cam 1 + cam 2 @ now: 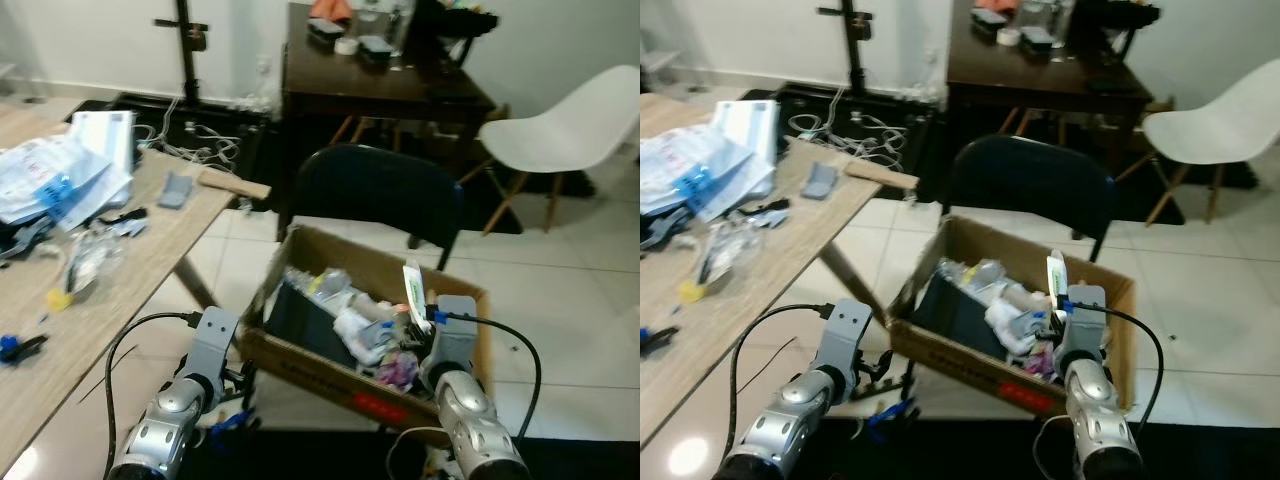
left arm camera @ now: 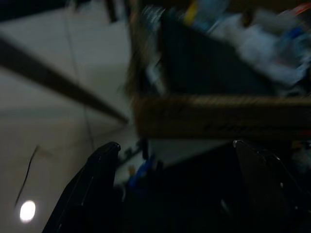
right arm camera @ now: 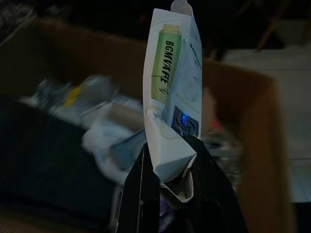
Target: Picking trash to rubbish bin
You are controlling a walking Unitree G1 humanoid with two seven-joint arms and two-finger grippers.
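A cardboard box [image 1: 318, 364] serving as the bin stands on a dark chair, full of wrappers and crumpled paper. My right gripper [image 3: 170, 156] is shut on a white and green packet [image 3: 172, 82], which stands upright over the box's right part [image 1: 413, 289]. My left gripper [image 2: 174, 145] hangs low by the box's front left corner. It is open, with nothing between its fingers [image 2: 99, 162]. Loose trash [image 1: 85, 262] lies on the wooden table [image 1: 60, 340] to my left.
The dark chair's back stands right behind the box, with a dark table [image 1: 385, 85] further back. A white chair [image 1: 570, 130] is at the right. Papers [image 1: 55, 175] cover the wooden table's far end, and cables [image 1: 205, 135] lie on the floor beyond it.
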